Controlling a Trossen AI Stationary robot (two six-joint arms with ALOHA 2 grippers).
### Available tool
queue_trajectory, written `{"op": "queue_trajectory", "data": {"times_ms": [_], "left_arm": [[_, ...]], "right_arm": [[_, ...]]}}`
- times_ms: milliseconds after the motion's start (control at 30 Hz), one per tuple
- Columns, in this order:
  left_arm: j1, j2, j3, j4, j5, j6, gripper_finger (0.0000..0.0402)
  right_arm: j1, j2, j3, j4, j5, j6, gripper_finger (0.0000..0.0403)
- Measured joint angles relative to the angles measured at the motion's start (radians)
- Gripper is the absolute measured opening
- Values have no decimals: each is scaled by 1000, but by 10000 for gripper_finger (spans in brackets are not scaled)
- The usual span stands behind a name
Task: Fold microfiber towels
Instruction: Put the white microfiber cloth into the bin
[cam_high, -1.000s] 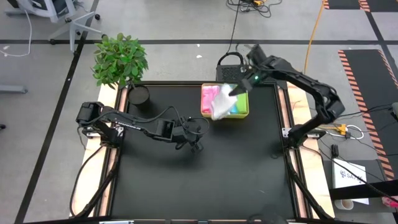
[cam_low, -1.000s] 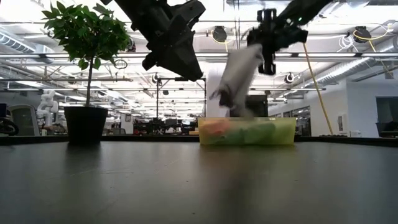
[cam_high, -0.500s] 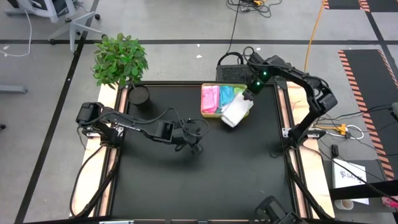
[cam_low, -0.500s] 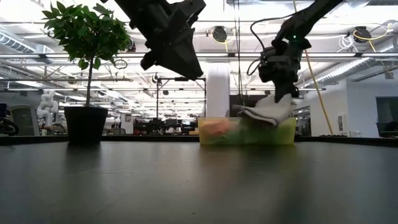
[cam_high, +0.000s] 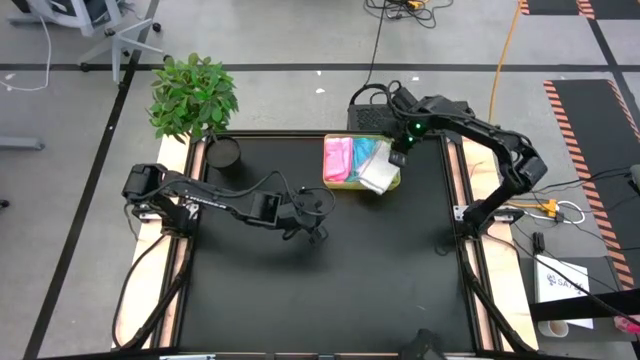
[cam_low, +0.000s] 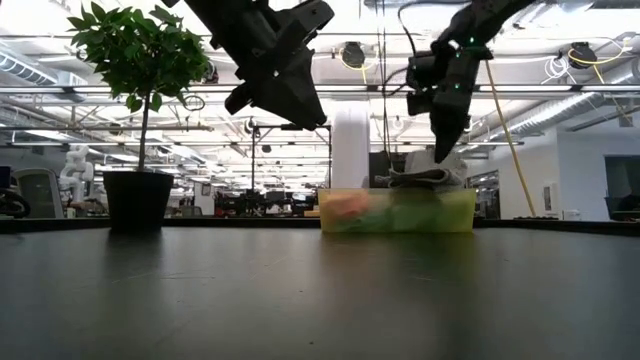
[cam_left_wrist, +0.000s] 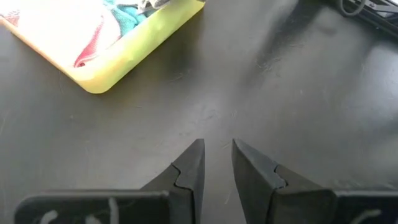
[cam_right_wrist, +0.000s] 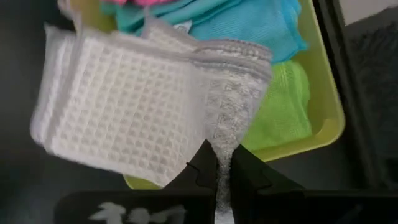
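The black table (cam_high: 330, 280) carries a plant (cam_high: 193, 95) at its far left corner and a yellow-green tray (cam_high: 361, 184) at the far edge. The left end effector (cam_high: 316, 232) hovers mid-table, fingers slightly apart and empty. The right end effector (cam_right_wrist: 216, 168) pinches the white towel (cam_right_wrist: 124, 112), which drapes over the tray's near rim above pink (cam_high: 338, 158), teal (cam_high: 366, 152) and green (cam_right_wrist: 283, 102) towels.

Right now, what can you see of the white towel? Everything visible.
The white towel is a soft waffle-weave cloth with a grid of small squares and a plainer hemmed edge. It is folded into a fairly flat, layered rectangle, pinched at one edge by the shut right gripper. It lies across the near corner of the yellow-green tray, partly overhanging the rim, on top of the teal and lime green towels. In the low view it shows as a lump above the tray's wall.
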Motion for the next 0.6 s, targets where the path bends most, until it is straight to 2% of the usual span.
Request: {"op": "queue_trajectory", "data": {"times_ms": [200,400,600], "left_arm": [[0,0,0,6,0,-17,81],[0,0,0,7,0,-38,81],[0,0,0,7,-7,-54,81]], "right_arm": [[78,-31,0,-15,117,-65,5],[99,-24,0,42,123,-116,5],[95,-24,0,233,123,-141,5]]}}
